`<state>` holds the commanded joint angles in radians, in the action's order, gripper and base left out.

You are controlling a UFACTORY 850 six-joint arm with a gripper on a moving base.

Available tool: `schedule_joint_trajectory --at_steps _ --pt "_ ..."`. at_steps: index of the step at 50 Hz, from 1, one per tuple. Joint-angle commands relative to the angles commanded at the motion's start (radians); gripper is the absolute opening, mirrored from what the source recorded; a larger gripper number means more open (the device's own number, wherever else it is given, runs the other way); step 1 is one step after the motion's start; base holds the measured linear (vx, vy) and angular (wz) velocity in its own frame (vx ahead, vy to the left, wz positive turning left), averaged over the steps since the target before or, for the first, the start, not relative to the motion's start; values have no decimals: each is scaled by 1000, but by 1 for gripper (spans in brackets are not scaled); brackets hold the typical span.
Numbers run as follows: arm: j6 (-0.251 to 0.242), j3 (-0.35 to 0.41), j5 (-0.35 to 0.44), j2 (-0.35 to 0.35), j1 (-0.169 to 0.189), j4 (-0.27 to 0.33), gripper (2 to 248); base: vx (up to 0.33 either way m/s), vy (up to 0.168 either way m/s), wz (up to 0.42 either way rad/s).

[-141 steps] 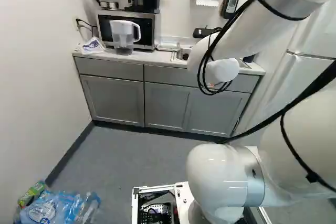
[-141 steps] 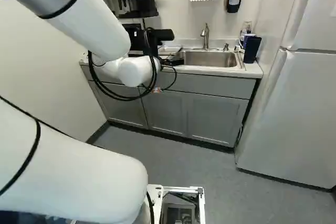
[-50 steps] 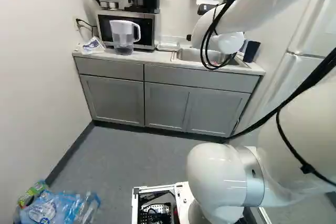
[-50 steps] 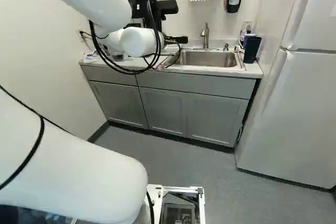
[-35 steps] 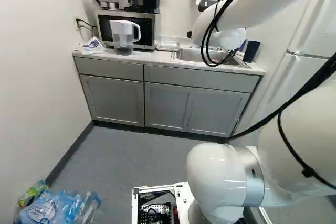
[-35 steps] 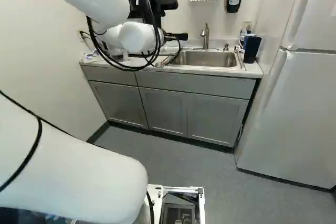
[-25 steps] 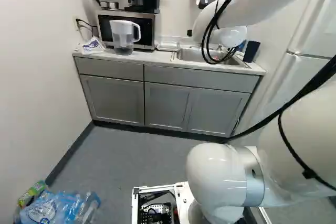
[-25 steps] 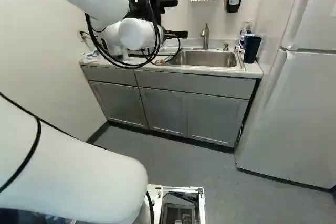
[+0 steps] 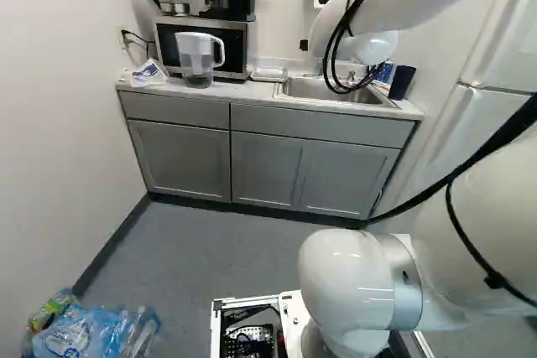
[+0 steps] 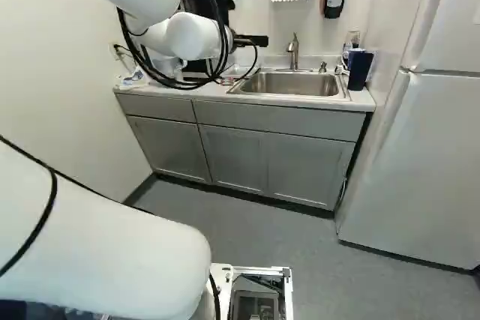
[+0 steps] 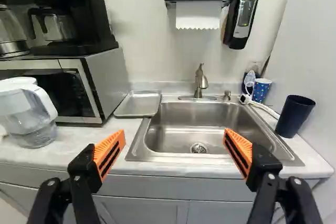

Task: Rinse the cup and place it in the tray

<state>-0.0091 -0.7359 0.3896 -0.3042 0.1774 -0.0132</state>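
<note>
Right now you have the end effector (image 10: 253,40) spread wide, its orange pads (image 11: 109,153) well apart ahead of the sink (image 11: 137,148). Your dark blue cup (image 11: 296,115) stands on the counter (image 11: 63,156) beside the sink, on the side away from the microwave (image 11: 108,80), with a patterned paper cup (image 11: 261,91) near it. You'll see the metal tray (image 11: 137,104) lying flat between microwave and sink, while the faucet (image 11: 200,83) rises behind the basin. A clear pitcher (image 11: 32,116) stands in front of the microwave.
</note>
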Motion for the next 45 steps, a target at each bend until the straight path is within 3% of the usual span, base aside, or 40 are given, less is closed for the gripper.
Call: schedule_joint_trajectory --at_steps 45 --pt "0 -72 -36 -3 -2 0 247 0 0 0"
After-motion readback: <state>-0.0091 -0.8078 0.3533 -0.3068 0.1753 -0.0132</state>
